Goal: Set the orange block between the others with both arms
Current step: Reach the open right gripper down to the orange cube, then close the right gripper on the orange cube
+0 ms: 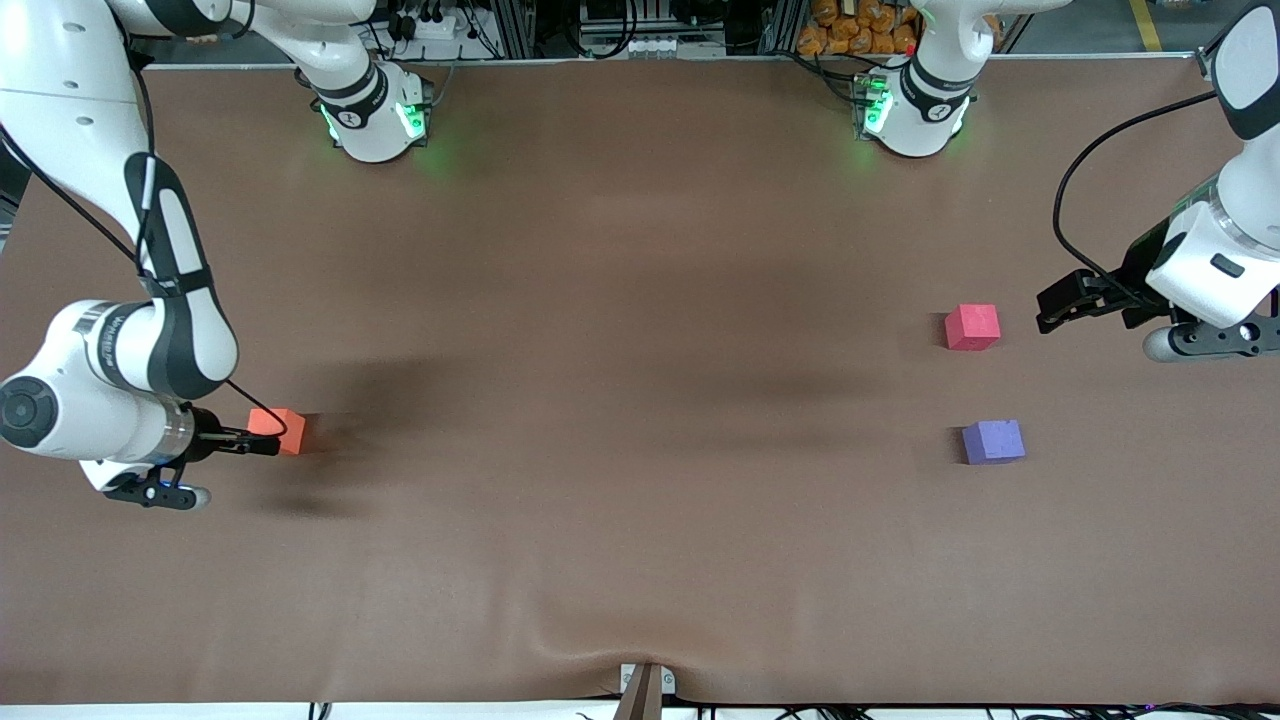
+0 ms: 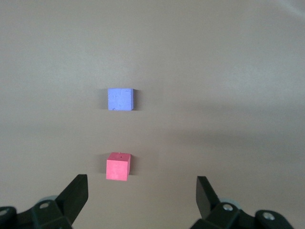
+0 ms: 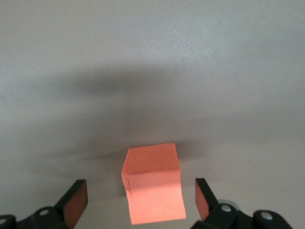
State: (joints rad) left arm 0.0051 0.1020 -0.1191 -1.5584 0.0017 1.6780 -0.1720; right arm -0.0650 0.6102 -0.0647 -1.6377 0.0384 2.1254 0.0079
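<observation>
The right gripper has its two black fingers spread wide, one on each side of the small matte bright orange foam-like cube, with clear gaps between pads and cube, so nothing is gripped; the cube sits on the table near the right arm's end. In the front view the gripper covers part of that orange cube, and only the fingertips show from the wrist camera, the rest cut off at the frame's edge. The left gripper also holds its black fingers wide apart and empty, hanging high above the table and the small matte pinkish-red cube, with the small matte purple cube resting apart from it. From the front, the pinkish-red cube lies farther from the camera than the purple cube, both near the left arm's end and well apart from the orange one. The brown cloth-covered table shows soft shadows and a wrinkle at its near edge; cables and equipment line its top edge. The right arm bends low to the table; the left arm is partly cut off, its gripper pointing straight down at the table.
</observation>
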